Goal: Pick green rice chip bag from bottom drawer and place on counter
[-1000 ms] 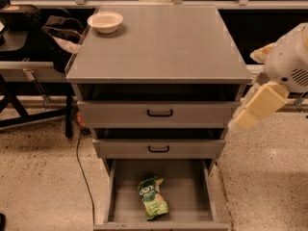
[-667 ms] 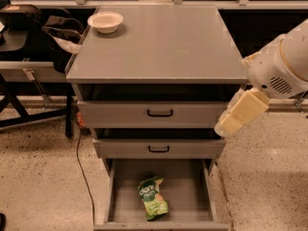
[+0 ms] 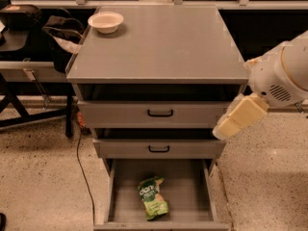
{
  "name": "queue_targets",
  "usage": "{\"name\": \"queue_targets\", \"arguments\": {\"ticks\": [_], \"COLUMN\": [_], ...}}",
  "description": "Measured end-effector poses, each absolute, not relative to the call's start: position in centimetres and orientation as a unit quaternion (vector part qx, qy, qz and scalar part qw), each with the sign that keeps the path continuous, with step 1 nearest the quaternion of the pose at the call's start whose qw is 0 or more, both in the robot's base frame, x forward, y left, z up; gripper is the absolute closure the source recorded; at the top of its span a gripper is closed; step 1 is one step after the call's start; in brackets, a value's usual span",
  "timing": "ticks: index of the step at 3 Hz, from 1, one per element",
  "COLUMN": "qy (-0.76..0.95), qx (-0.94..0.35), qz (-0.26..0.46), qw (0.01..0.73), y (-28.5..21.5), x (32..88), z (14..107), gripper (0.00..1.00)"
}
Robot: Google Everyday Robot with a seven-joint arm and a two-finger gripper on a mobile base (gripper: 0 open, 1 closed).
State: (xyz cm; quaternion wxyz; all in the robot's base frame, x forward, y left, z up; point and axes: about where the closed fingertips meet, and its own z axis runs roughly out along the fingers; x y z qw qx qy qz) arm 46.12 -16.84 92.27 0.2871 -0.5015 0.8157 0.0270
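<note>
In the open bottom drawer [image 3: 187, 191] the green rice chip bag [image 3: 153, 198] lies flat near the front, free to be reached from above, while the gripper [image 3: 239, 117] hangs by the cabinet's [image 3: 120, 114] right side, well above it, wide open.

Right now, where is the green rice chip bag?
The bag lies in the open bottom drawer, front centre; the gripper hangs above, to its right.

We see the chip bag [image 3: 153, 203] lying in the bottom drawer [image 3: 188, 192], below two upper drawers [image 3: 120, 114]. A bowl [image 3: 106, 21] sits on the counter [image 3: 163, 47], back left. Our gripper [image 3: 228, 126] hangs to the right of the drawers.
</note>
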Motion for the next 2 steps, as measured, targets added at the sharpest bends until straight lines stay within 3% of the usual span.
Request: {"name": "queue_targets", "arguments": {"ticks": [2], "qy": [0.823], "qx": [-0.485], "qz": [0.02], "qw": [0.294], "y": [-15.0], "x": [47.2], "z": [87.4], "gripper": [0.0]}}
